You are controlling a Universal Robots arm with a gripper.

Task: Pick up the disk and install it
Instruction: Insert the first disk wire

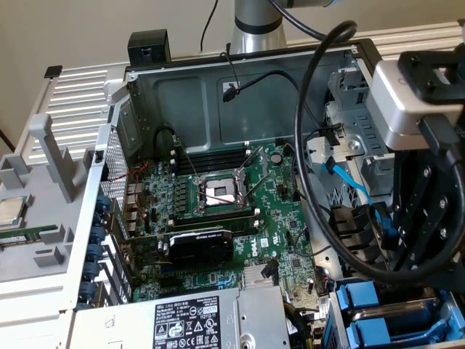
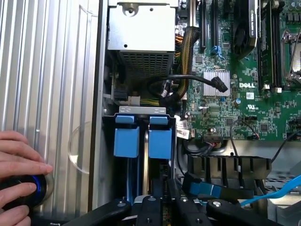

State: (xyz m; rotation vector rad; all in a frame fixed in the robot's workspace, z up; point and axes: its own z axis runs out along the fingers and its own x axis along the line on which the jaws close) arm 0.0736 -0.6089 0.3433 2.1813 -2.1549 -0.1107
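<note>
The disk [image 2: 147, 162] stands on edge in the drive bay, its thin silver side showing between two blue frame tabs [image 2: 160, 139]. My gripper [image 2: 157, 207] is right over it, and its black fingers [image 2: 141, 203] stand close together on the disk's near edge. In the exterior view the gripper [image 1: 410, 262] hangs at the right side of the open computer case, reaching down to the blue frames [image 1: 360, 298] in the bay at the lower right.
The green motherboard [image 1: 218, 196] fills the case floor, with the grey power-supply box [image 1: 182, 323] in front. A thick black cable [image 1: 305, 145] loops beside my wrist. A blue cable [image 2: 282, 190] lies near the bay. A hand [image 2: 19, 165] rests on a black knob [image 2: 21, 190].
</note>
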